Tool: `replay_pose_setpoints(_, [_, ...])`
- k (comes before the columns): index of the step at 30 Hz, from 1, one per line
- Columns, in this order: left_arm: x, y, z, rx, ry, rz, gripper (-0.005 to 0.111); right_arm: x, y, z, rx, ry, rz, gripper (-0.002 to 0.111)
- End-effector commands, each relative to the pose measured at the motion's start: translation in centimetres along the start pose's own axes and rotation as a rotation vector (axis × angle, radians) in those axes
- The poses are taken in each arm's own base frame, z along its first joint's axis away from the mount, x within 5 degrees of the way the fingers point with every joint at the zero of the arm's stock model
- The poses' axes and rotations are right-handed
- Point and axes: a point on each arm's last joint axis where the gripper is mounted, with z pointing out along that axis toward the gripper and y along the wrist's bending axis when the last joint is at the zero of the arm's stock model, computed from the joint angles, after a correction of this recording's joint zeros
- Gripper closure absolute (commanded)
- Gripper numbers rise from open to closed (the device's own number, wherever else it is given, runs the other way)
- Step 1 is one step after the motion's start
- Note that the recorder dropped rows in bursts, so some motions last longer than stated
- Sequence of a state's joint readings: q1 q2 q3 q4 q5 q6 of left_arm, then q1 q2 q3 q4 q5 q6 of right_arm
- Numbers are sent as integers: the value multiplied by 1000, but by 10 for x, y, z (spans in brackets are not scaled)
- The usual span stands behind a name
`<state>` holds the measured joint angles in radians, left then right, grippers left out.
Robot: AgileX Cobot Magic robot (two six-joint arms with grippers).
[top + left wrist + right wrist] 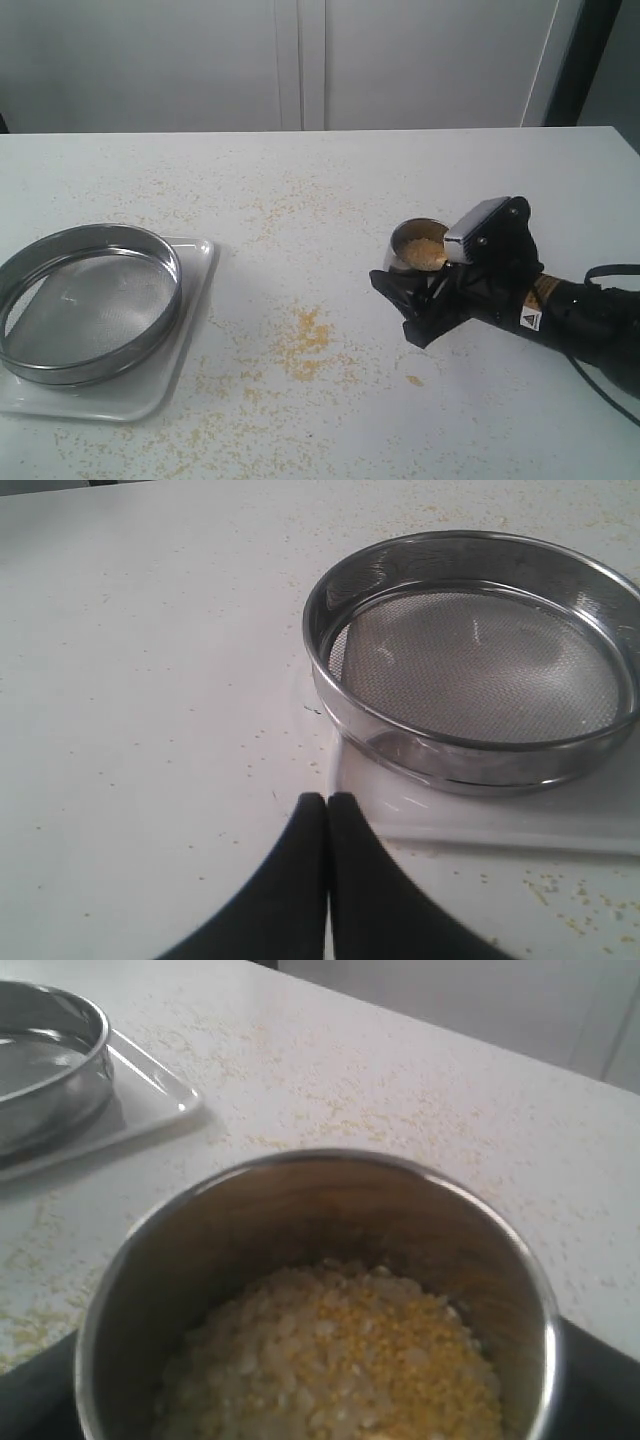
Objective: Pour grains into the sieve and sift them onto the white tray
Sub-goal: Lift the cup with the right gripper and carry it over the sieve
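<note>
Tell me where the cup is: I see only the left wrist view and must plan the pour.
Observer: In the exterior view the cup is held above the table, right of the sieve and well apart from it.
Operator: Does the right gripper have it?
Observer: The right gripper has a finger on each side of the cup and grips it.
Operator: Anything inside?
Observer: Yes, grains, yellow with paler bits mixed in.
</note>
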<state>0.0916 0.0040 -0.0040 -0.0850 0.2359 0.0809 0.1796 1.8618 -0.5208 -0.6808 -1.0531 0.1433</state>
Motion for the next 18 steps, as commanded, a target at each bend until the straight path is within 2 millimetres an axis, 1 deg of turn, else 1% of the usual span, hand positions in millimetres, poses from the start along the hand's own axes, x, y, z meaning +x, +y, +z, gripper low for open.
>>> replay_pose_setpoints(1, [1,0,0,5,-4,-2,106,-25,10,-9,-99,-40,-56,108])
replay_pose_setpoints(5, [1,0,0,5,-4,-2,106,-40,16,-14,-116,-24,12,108])
replay_pose_setpoints(8, [1,0,0,5,-4,-2,106,-48,26,-17,-155,-9,-55,108])
replay_pose_setpoints(11, [1,0,0,5,-4,-2,106,-56,34,-17,-166,-5,-78,108])
replay_pose_setpoints(14, [1,0,0,5,-4,-2,106,-64,40,-13,-173,14,-74,108])
replay_pose_setpoints(18, [1,0,0,5,-4,-2,106,-79,49,-2,-228,24,-73,108])
